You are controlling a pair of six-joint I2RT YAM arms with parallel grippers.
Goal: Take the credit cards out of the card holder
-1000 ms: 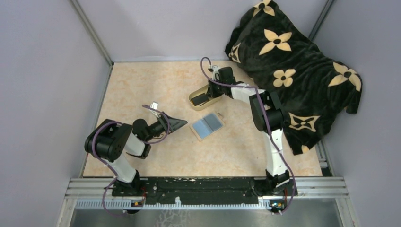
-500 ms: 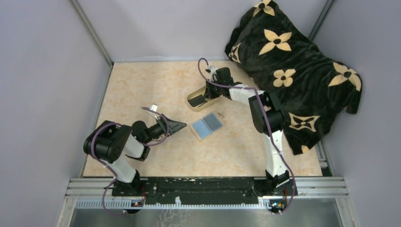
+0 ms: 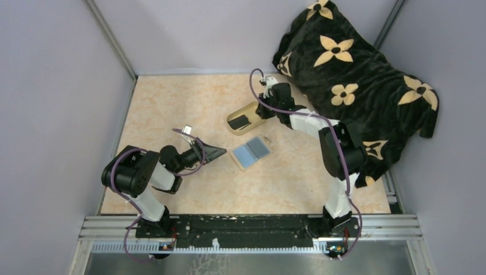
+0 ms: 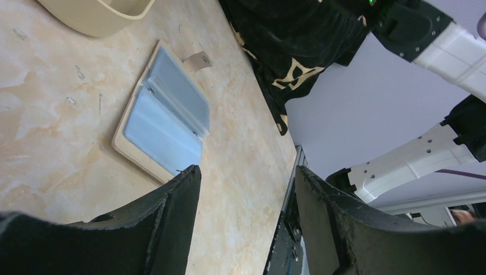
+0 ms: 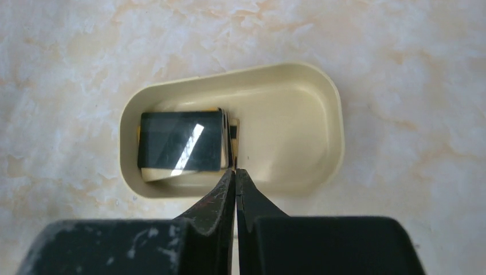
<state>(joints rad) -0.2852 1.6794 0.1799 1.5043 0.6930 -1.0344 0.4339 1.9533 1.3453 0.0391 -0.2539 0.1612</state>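
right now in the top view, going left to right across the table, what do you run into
left gripper → card holder → black flowered blanket

Soft, even light throughout, faint shadows (one white glare streak crosses the credit cards (image 5: 172,143)).

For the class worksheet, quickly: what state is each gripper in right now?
Left gripper: open, empty, near the card holder.
Right gripper: shut, tips above the credit cards in the oval dish; no grip visible.
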